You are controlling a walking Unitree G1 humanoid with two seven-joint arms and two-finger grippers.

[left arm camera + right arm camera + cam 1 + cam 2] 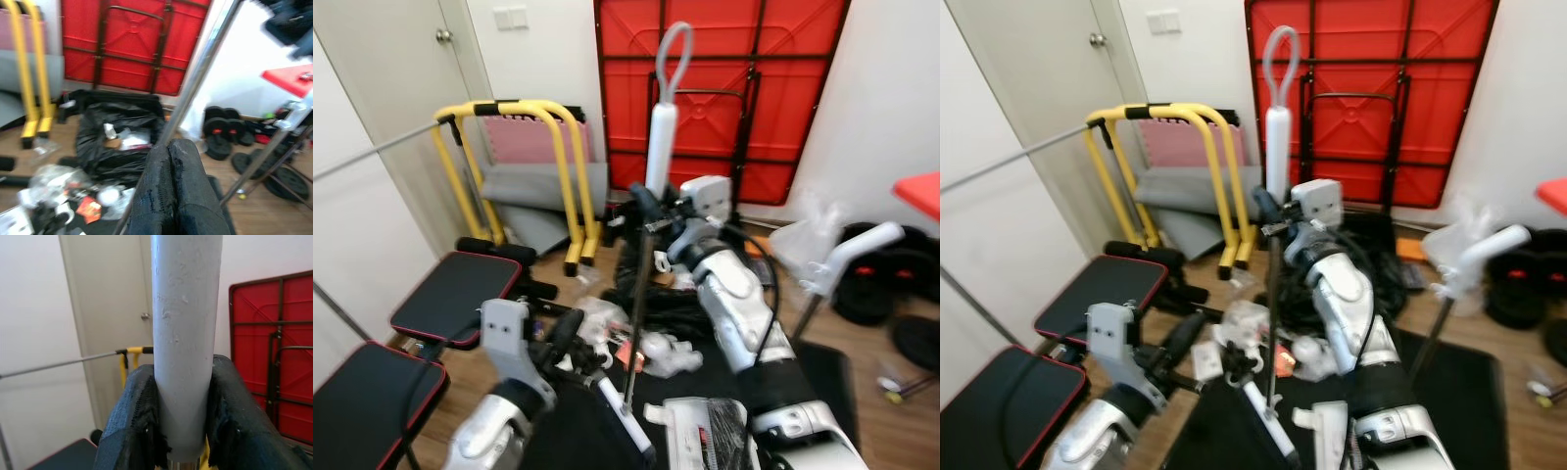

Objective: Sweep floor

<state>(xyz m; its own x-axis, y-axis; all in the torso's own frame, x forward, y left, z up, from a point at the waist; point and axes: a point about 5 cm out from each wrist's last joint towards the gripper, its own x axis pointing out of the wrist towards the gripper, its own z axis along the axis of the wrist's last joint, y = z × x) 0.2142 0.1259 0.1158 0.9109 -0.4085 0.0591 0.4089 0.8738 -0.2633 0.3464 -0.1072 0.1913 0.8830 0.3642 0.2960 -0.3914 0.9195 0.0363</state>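
Holding: the right pincer is clamped on the white grip of the broom; in the right wrist view its two black fingers press the grip from both sides.
Broom: it stands almost upright in the middle of the room, the loop of its handle in front of the red folded table, and its thin metal pole goes down to the floor.
Left pincer: low and in front of the robot, fingers together with nothing between them; in the left wrist view the metal pole passes just beside the fingertips.
Floor: brown wood, with crumpled plastic wrappers near the pole and a black bag behind them.
Left side: yellow bars and a black padded bench.
Right side: black weight plates by the wall.
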